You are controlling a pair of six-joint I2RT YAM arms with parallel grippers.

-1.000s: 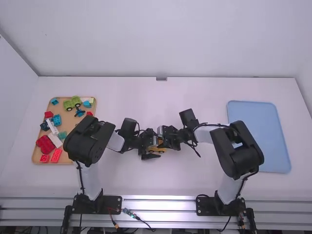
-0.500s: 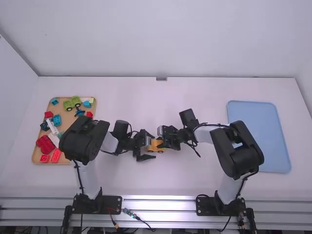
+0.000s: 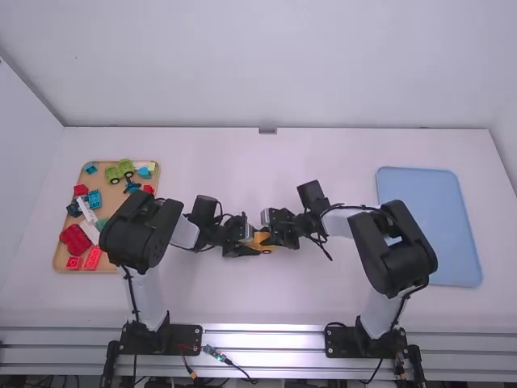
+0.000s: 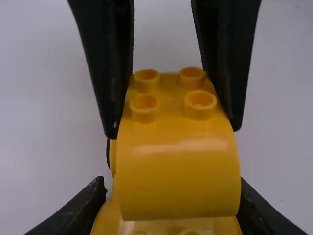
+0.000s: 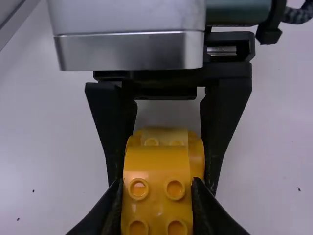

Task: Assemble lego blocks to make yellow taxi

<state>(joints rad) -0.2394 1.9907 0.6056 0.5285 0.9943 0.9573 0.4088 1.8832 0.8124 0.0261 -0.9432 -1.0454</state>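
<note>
One yellow car (image 3: 260,240), clasped from both ends

The car sits around mid-table in the high view, with four studs (image 4: 200,100) showing on one raised end in the left wrist view. At its nine o'clock, the left gripper (image 3: 249,242) is clenched on one end; at its three o'clock, the right gripper (image 3: 275,234) grasps the other, its fingers (image 5: 113,196) pressed to the car's sides in the right wrist view.

Farther out, seen from above, a wooden tray (image 3: 58,257) lies a little past nine o'clock from the car. Inside it, a green wheeled piece (image 3: 119,171) sits toward the tray's one o'clock, a blue block (image 3: 94,199) near eleven, a dark red piece (image 3: 74,240) near eight and red bricks (image 3: 93,258) between six and seven. A pale blue tray (image 3: 428,226) lies well apart from the car, at three o'clock.
</note>
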